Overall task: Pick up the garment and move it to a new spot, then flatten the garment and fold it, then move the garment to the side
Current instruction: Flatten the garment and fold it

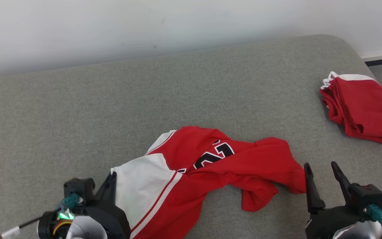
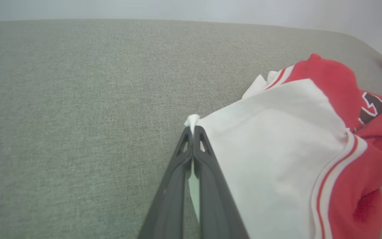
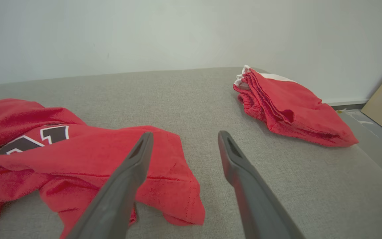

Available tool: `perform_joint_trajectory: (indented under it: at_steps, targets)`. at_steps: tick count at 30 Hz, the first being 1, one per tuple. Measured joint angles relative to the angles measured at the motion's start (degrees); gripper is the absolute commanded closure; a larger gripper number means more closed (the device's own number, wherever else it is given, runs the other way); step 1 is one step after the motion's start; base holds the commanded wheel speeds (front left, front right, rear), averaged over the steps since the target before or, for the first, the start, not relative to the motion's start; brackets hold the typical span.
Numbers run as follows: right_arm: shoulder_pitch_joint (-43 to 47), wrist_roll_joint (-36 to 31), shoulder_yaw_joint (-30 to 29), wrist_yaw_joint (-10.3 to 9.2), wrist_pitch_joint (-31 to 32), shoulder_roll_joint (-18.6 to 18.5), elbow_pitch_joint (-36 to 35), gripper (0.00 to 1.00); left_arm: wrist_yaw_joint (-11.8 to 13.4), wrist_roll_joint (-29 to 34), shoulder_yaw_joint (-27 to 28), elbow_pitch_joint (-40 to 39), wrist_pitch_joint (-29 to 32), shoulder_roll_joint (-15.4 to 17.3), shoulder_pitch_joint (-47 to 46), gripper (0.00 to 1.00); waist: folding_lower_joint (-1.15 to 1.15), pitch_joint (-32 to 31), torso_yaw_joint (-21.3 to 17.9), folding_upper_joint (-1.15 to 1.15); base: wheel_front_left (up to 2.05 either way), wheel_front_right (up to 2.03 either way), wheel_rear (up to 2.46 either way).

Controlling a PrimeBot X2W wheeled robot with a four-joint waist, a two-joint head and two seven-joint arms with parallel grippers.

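Left pincer pinches the white corner of the garment — right pincer gapes beside its red edge.

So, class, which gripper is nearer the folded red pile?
Right. The right gripper hovers short of the folded red pile; the left gripper, far across, pinches the jersey by its white corner.

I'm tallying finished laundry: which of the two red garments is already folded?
The red garment at the far right, neatly stacked; the numbered jersey lies crumpled, pinched by the left gripper.
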Motion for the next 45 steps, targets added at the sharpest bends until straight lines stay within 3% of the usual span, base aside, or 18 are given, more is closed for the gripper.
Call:
perform_joint_trajectory:
  at_steps: [5,13,27,29,30,34,35,36,45]
  targets:
    - [0.6,-0.3,-2.7,0.0,9.1,0.0,-3.1,0.0,1.0,0.7,-1.9,-7.2,0.3,-0.2,4.9,1.0,0.0,1.7,0.5,0.0,0.0,0.0,0.0]
    - [-0.6,-1.1,-6.5,0.0,18.6,0.0,-2.6,0.0,1.0,0.7,-3.2,-9.9,1.0,-0.5,5.9,1.0,-0.01,3.9,1.9,0.0,0.0,0.0,0.0]
    - [-8.9,-6.1,-3.6,0.0,23.0,-1.0,10.2,0.0,0.5,0.8,-4.1,-10.1,1.5,0.0,4.3,1.0,-0.01,6.3,3.2,0.0,0.0,0.0,0.0]
    - [-9.1,-6.0,-3.3,0.0,23.2,-1.1,10.7,0.23,0.5,0.7,-4.2,-10.0,1.5,0.0,4.3,1.0,-0.01,6.4,3.4,0.0,0.0,0.0,0.0]
    - [-9.1,-5.9,-3.1,0.0,23.5,-1.1,10.8,0.5,0.5,0.7,-4.2,-9.9,1.5,0.0,4.3,1.0,-0.01,6.3,3.4,0.0,0.0,0.0,0.0]
    - [-8.7,-5.5,-2.6,0.0,24.8,-1.0,11.0,0.69,0.9,0.6,-4.2,-9.8,1.5,0.1,4.3,1.0,-0.01,6.1,3.6,0.0,0.0,0.0,0.0]
    - [-8.6,-5.5,-2.5,0.0,24.9,-1.0,10.8,0.79,0.9,0.6,-4.2,-9.8,1.4,0.1,4.3,1.0,-0.01,6.1,3.6,0.0,0.0,0.0,0.0]
    - [-8.4,-5.4,-2.4,0.0,25.0,-0.9,10.7,1.0,1.0,0.5,-4.2,-9.8,1.4,0.1,4.3,1.0,-0.01,6.0,3.5,0.0,0.0,0.0,0.0]
    - [-8.3,-5.4,-1.9,0.0,21.1,-0.6,4.3,1.0,2.5,0.6,-1.8,-12.1,-4.3,0.2,3.5,1.0,0.0,5.5,3.3,0.0,0.0,0.0,0.0]
